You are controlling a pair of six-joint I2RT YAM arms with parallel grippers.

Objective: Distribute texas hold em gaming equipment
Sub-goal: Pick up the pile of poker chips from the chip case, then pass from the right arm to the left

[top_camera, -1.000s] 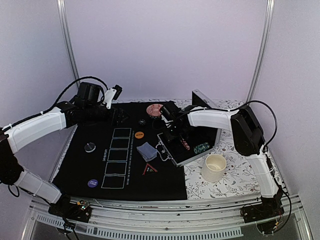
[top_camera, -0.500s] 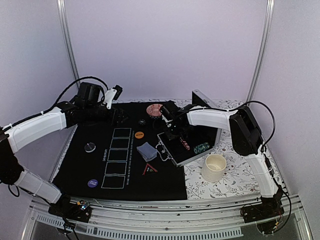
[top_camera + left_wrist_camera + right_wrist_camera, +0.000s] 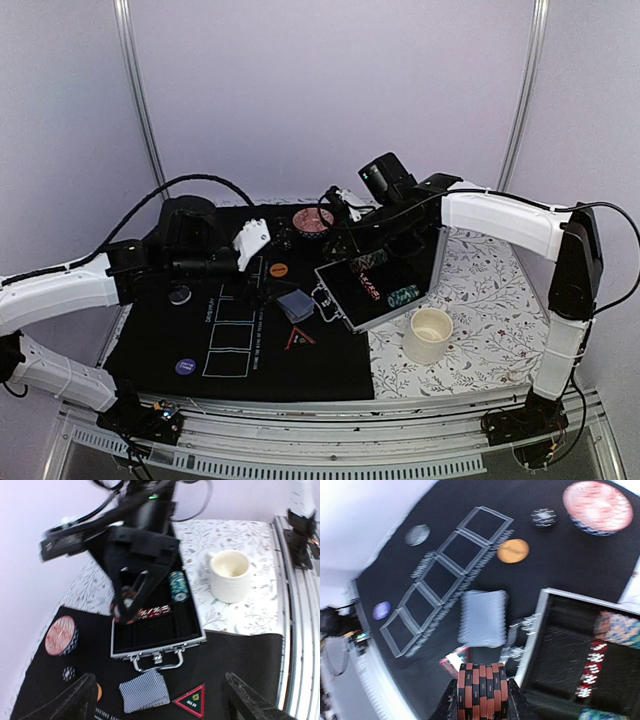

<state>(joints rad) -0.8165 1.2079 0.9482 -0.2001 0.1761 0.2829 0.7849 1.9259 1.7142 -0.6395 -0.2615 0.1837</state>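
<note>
My right gripper (image 3: 481, 700) is shut on a stack of red-and-black striped poker chips (image 3: 481, 690), held in the air above the open metal case (image 3: 160, 647). A green chip stack (image 3: 177, 586) and a row of red dice (image 3: 155, 612) lie in the case. The deck of grey-blue playing cards (image 3: 145, 697) and the red triangle marker (image 3: 191, 700) rest on the black mat (image 3: 330, 370) before the case. My left gripper (image 3: 162, 705) hangs open above them, holding nothing. Orange (image 3: 513, 550), purple (image 3: 381, 610) and grey (image 3: 417, 535) discs lie on the mat.
A red patterned bowl (image 3: 312, 221) stands at the mat's back edge, with a black striped chip (image 3: 543, 517) beside it. A white cup (image 3: 428, 335) sits on the floral cloth right of the case. The case lid (image 3: 432, 255) stands upright.
My right gripper shut on the chip stack and rose out of the case. My left arm swung from the back left to over the mat near the cards.
</note>
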